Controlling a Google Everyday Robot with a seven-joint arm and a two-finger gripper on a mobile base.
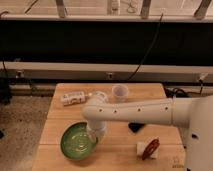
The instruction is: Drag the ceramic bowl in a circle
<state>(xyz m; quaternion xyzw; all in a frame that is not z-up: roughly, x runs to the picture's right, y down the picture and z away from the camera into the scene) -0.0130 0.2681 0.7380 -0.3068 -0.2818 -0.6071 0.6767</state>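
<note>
In the camera view, the ceramic bowl (77, 142) is tilted just above the front-left part of the tabletop (117, 151), close to the front edge. Your end effector (95, 135) comes down from the bent arm onto the bowl's right rim. The wrist hides its tip, so I cannot tell whether it is wide, narrow or gripping the rim.

For a clean circle, lower the bowl and press only as hard as it takes for it to slide flat, because a glossy rim will probably slip or tip under a hard push. Trace a small, steady loop and steer it toward the middle of the tabletop, since there is little room at the front and left.

The plastic cup (119, 92) and the bottle lying on its side (74, 98) are well apart at the back. The dark object (136, 127) to the right is nearer, so stay short of it.
</note>
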